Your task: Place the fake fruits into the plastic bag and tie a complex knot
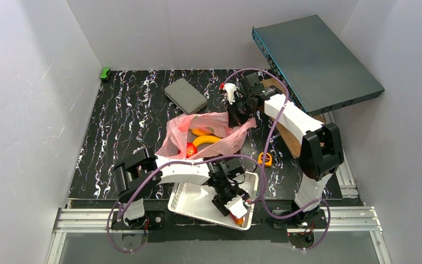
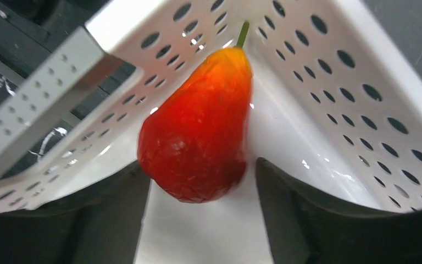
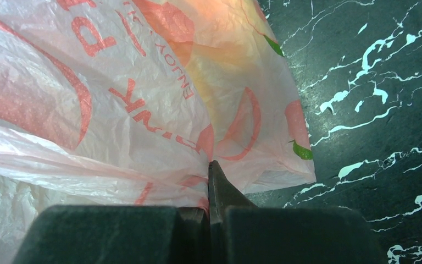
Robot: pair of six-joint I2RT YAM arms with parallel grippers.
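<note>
At mid-table a bag (image 1: 222, 124) is laid, banana (image 1: 207, 141), mango (image 1: 200, 131) and apple (image 1: 191, 149) held in it, basket (image 1: 192, 201) set before it at the near edge, pointed fruit (image 2: 198, 137) lodged in the basket's corner, tape measure (image 1: 265, 159) placed right of the bag, pad (image 1: 185, 95) laid behind it.

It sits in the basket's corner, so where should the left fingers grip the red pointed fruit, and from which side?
Across the wide rounded end of the red pointed plastic fruit, coming from the open middle of the white perforated basket. Its narrow stem end points into the corner, where walls crowd the fingers.
</note>
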